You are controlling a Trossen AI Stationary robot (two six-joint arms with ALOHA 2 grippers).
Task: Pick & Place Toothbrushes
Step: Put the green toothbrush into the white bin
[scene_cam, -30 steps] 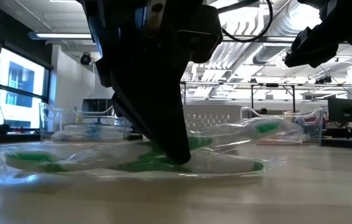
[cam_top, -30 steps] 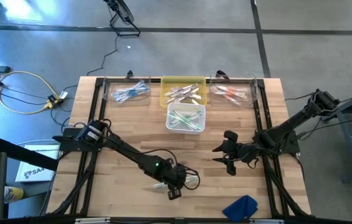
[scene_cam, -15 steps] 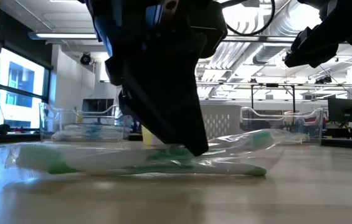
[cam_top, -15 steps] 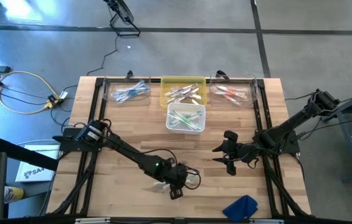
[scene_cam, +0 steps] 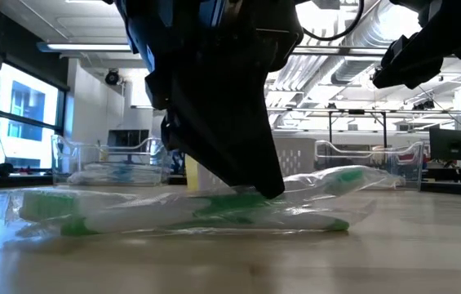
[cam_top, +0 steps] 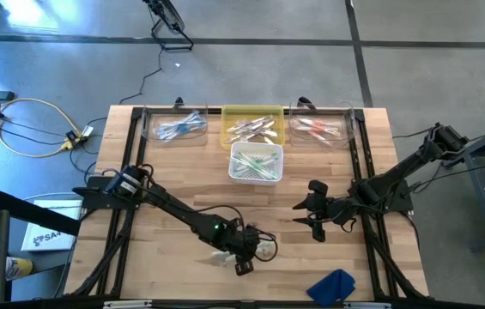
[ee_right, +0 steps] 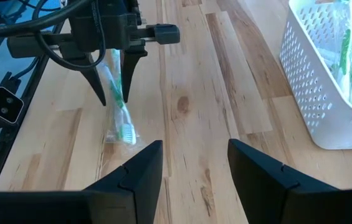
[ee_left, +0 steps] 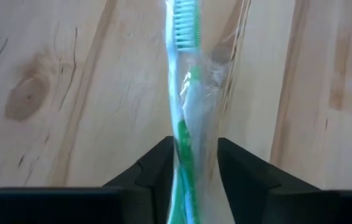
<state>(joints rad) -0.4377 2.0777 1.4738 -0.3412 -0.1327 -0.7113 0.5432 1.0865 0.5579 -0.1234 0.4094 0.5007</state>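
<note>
— Straddling what, the left gripper [cam_top: 251,254]?
— A wrapped green toothbrush [ee_left: 185,93] lying flat near the counter [cam_top: 182,184]'s front edge; its fingers [ee_right: 95,81] are standing apart, not pinching.
— And the right gripper [cam_top: 305,217]?
— Hovering spread wide, empty, toward the counter's right edge.

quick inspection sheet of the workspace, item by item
surface: wooden table, bare planks in front.
job's things: wrapped green toothbrush lying on the table; more in the white basket and three back trays.
clutter: blue cloth at the front edge.
hands: left hand straddles the wrapped toothbrush, fingers open; right hand open, waiting mid-table.
cables: yellow cable on the floor, left.
surroundings: grey floor; room with windows behind.
</note>
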